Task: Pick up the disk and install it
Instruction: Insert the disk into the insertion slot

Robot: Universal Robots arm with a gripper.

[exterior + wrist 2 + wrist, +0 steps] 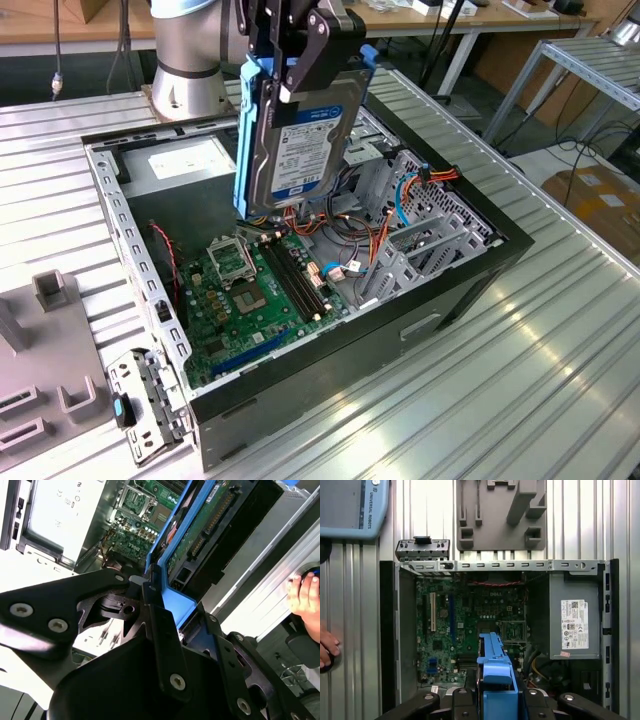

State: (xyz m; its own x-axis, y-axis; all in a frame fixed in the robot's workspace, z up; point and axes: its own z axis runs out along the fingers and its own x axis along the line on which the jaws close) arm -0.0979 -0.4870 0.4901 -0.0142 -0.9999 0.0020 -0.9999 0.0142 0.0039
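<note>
The disk (pixel 300 140), silver with a white-and-blue label and blue side rails, hangs upright over the open computer case (pixel 130 240). My gripper (pixel 290 65) is shut on its upper end. The disk's lower edge sits well above the motherboard (pixel 250 290), beside the metal drive cage (pixel 420 220). In the second wrist view the black fingers (pixel 160 630) clamp the blue rail of the disk (pixel 175 525), whose green circuit board faces the camera. In the first wrist view the disk's blue end tab (pixel 495 680) lies between the gripper's links, above the motherboard (pixel 470 615).
A grey power supply with a white sticker (pixel 185 160) fills the case's far corner. Orange and blue cables (pixel 400 190) cross the drive cage. A grey fixture (pixel 40 380) and a metal bracket with a blue latch (pixel 140 405) lie outside the case. A hand (pixel 327 647) rests nearby.
</note>
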